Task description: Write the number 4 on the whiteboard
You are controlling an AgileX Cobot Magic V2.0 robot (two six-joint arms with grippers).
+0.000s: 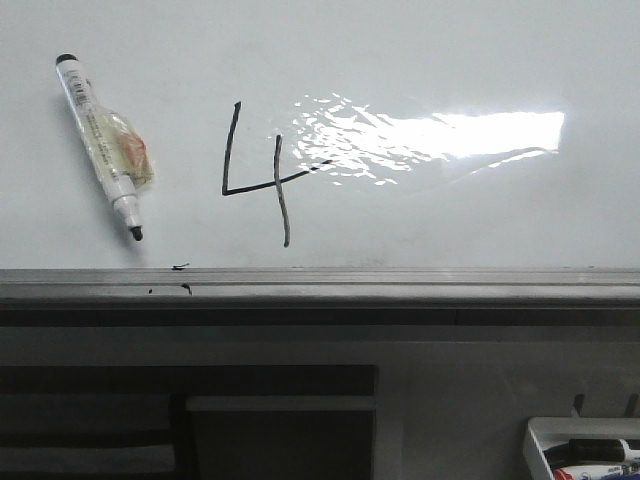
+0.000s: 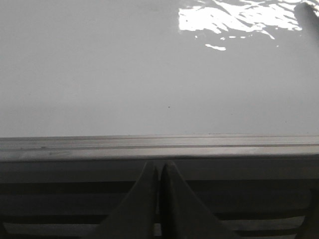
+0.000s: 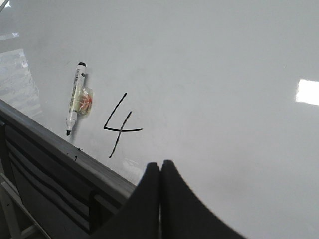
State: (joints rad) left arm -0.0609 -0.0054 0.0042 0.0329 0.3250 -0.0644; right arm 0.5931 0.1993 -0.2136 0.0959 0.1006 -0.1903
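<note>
A thin black hand-drawn number 4 (image 1: 262,180) stands on the glossy whiteboard (image 1: 450,60), left of a bright glare patch. It also shows in the right wrist view (image 3: 119,127). A white marker with a black tip (image 1: 102,145) lies on the board to the left of the 4, uncapped; it shows in the right wrist view too (image 3: 76,98). My left gripper (image 2: 159,167) is shut and empty, below the board's grey rail (image 2: 159,147). My right gripper (image 3: 160,165) is shut and empty, over the board right of the 4. Neither gripper shows in the front view.
The grey metal rail (image 1: 320,285) runs along the board's near edge, with small black specks on it at the left. A small white marker tray (image 1: 580,450) with markers sits at the lower right. Dark slatted panels lie below the rail.
</note>
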